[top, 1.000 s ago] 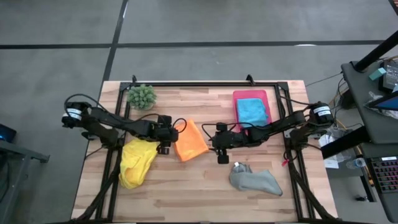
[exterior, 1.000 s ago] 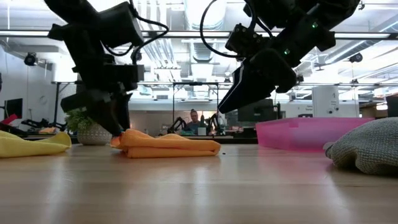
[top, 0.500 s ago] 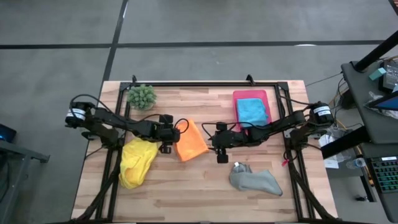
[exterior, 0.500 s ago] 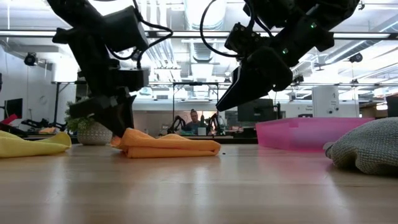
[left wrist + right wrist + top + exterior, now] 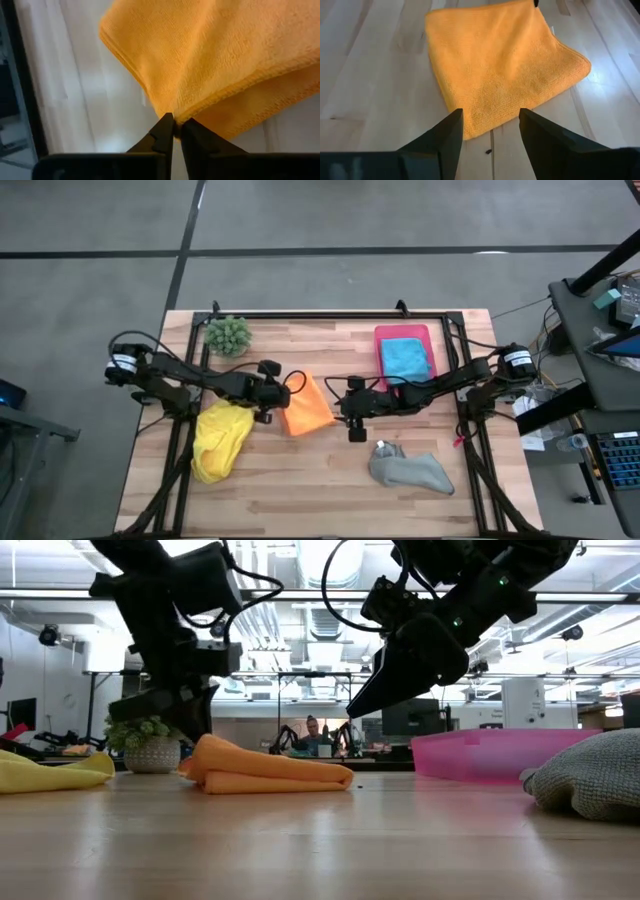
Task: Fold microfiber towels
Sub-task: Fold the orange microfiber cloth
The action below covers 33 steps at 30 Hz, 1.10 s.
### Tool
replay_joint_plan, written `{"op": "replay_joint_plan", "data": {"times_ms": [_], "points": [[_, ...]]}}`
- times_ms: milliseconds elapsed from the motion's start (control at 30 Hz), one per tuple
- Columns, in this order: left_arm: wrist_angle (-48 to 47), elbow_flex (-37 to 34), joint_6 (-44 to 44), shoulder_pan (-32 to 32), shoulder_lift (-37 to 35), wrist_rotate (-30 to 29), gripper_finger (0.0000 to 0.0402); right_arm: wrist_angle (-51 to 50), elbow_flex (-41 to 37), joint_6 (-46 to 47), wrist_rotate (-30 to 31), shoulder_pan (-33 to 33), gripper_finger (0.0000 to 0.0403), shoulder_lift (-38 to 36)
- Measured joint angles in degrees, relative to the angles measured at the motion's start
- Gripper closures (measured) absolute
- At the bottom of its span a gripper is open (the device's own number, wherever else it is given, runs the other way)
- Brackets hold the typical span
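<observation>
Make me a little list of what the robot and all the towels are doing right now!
left pincer: shut on a corner of the orange towel, lifting that edge
right pincer: open, hovering at the orange towel's other side, holding nothing
yellow towel: crumpled on the table's left part
grey towel: bunched up near the front right
blue towel: folded, lying in the pink tray
plant: at the back left corner
</observation>
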Motion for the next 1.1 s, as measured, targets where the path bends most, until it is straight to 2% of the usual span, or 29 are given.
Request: {"op": "replay_joint_plan", "data": {"times_ms": [233,367,633,800,1100], "points": [[-2.0,0.6,4.5,-0.2,0.0,1.0,0.0376,0.0,0.0,1.2,0.0,0.0,0.0218,0.0],[-6.3,0.8,4.4,-0.8,0.0,1.1,0.0376,0.0,0.0,1.2,0.0,0.0,0.0218,0.0],[-8.0,0.4,4.3,-3.1,0.0,3.5,0.0376,0.0,-0.1,1.2,0.0,0.0,0.0218,0.0],[-8.2,0.4,-0.1,-3.3,-0.1,1.0,0.0376,0.2,-0.1,1.2,0.0,0.0,0.0218,0.0],[-8.3,0.0,-10.8,-3.3,-0.1,2.0,0.0364,0.9,-0.1,1.2,0.0,0.0,0.0218,0.0]]}}
